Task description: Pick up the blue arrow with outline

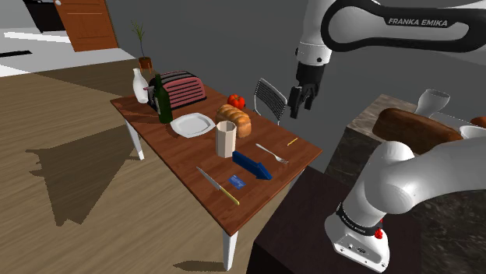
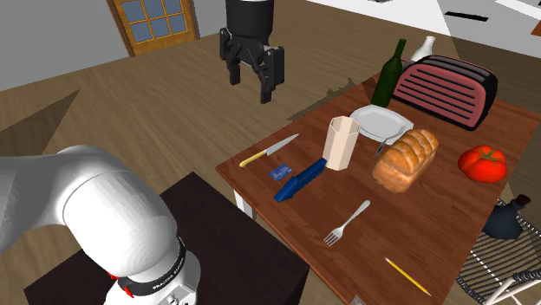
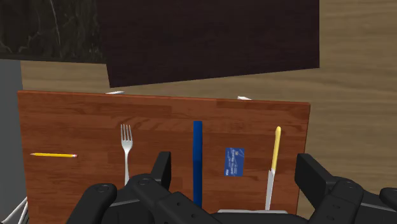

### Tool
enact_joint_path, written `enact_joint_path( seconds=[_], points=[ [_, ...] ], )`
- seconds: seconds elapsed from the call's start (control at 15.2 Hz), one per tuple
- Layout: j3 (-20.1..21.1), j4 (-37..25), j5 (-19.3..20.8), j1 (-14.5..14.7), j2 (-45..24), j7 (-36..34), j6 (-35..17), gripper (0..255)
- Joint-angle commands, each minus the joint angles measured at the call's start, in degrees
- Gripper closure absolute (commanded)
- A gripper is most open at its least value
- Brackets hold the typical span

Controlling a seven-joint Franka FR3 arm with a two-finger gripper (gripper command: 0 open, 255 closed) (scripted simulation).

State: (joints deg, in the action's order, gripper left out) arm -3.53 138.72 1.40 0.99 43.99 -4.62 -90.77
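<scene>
The blue arrow (image 1: 251,164) stands on its narrow edge on the wooden table (image 1: 187,152), a long dark-blue bar near the table edge that faces the robot's stand. Its far end is just beside the base of a tall beige cup (image 1: 226,138). On one side of it, close by, lies a small blue card (image 1: 237,181), and beyond that a knife with a yellow handle (image 1: 218,185). On the other side lies a fork (image 1: 271,152), and further off a yellow pencil (image 1: 292,142). Deeper on the table are a bread loaf (image 1: 235,119), a white plate (image 1: 192,124), a tomato (image 1: 236,101), a green bottle (image 1: 162,100), a white vase (image 1: 140,86) and a dark-red toaster (image 1: 181,88). The black gripper (image 1: 302,107) hangs high over the table, well apart from everything on it. Its fingers are spread and there is nothing between them. In the wrist view the arrow runs lengthwise far below the hand, nearer one finger than the other, so the fingers would close across its narrow width. As I judge it, none of the pick is done. The hand has to centre over the arrow, descend, close on it and lift, taking care to miss the card and the cup beside it.
</scene>
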Motion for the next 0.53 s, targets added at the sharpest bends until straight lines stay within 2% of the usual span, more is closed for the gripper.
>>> enact_joint_path(
  seconds=[0.0,0.46],
  points=[
    [0.0,0.0,0.0,0.0,0.0,0.0,0.0,0],
    [-1.79,5.74,0.54,-0.14,-9.19,1.57,-13.85,0]
  ],
)
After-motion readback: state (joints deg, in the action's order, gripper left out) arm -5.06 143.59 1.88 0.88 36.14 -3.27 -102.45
